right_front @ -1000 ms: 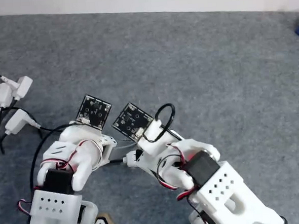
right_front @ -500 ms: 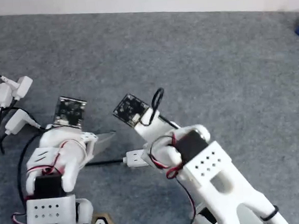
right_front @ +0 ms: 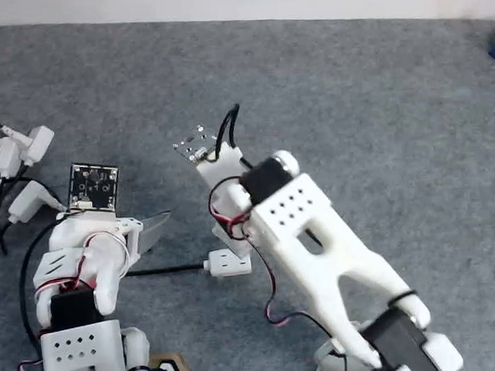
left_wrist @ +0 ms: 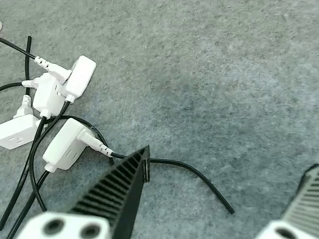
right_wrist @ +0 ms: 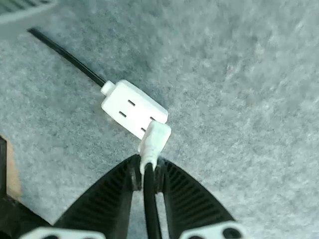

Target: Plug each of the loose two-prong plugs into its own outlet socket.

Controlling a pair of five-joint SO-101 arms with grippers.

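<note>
As the left gripper point(left_wrist: 230, 160) swings off, jaws spread, toward the already filled outlet blocks at the left, the right gripper point(right_wrist: 147, 168) stays clamped on one plug point(right_wrist: 155, 138) held above the outlet socket point(right_wrist: 130, 107), not yet inserted, with the rest already plugged in.

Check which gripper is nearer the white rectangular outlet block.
Right. The right gripper holds a white plug at the outlet block; the left gripper is apart, near its black cord.
</note>
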